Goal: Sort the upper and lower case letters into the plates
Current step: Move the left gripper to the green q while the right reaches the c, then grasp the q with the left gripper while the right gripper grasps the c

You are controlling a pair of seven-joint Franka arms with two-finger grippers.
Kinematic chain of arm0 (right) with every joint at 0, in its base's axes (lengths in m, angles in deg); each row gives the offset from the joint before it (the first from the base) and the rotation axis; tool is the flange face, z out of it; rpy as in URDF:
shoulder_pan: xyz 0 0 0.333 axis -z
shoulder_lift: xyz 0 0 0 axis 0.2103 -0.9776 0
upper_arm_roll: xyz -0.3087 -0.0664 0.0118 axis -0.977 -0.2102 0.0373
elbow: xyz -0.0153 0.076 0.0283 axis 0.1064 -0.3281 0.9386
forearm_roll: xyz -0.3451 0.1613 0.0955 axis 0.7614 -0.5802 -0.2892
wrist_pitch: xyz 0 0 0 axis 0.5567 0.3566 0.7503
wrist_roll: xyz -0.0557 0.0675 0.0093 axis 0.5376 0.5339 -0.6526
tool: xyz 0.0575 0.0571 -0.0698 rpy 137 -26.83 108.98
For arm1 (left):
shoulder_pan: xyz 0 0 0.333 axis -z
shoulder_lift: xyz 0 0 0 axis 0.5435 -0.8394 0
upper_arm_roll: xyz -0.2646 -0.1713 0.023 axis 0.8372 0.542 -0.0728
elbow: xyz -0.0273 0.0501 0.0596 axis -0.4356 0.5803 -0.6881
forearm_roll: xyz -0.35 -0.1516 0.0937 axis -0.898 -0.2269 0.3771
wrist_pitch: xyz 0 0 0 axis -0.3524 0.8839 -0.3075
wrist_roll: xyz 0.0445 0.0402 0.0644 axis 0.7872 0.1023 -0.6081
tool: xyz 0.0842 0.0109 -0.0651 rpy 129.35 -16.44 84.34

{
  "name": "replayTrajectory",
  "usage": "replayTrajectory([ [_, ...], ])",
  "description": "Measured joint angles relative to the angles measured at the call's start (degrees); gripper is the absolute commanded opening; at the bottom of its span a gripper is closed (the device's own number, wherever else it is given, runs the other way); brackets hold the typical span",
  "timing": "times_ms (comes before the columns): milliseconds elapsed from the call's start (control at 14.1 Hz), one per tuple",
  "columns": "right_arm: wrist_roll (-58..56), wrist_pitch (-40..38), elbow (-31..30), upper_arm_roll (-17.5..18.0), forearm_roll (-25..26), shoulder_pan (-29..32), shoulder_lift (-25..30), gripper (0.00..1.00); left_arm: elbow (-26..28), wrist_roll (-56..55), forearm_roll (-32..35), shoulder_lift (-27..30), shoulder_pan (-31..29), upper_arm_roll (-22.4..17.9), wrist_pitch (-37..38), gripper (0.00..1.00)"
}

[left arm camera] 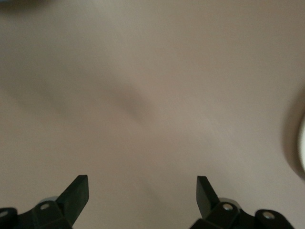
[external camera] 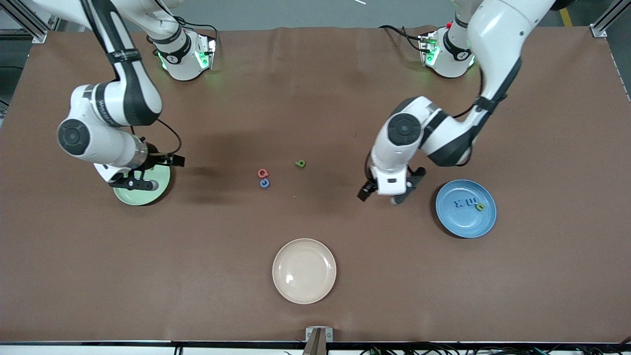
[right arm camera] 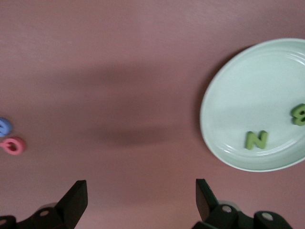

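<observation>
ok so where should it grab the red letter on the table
Judging by the pictures, come straight down on the red letter and pinch across its round body. It lies flat on the table, so there are no tall sides to catch. The blue letter sits right beside it, nearer the front camera, so keep the fingers off that side.

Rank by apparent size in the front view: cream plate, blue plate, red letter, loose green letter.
1. cream plate: slightly largest, though it sits nearest that camera, so unsure.
2. blue plate: close to it in size.
3-4. red letter and loose green letter: both tiny, too alike to rank.
</observation>
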Motion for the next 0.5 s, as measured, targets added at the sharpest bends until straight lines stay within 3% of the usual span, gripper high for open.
replayTrajectory([
  [284,9.4,6.0,4.0,0.1,-0.3,-8.6,-6.5,1.0,-14.0,-9.7,-6.0,-11.2,11.5,-4.0,2.3,0.95],
  [498,16.6,12.8,6.0,0.1,-0.3,-14.2,-12.6,1.0,-17.7,-15.9,-6.6,-15.4,17.1,-5.3,2.6,0.95],
])
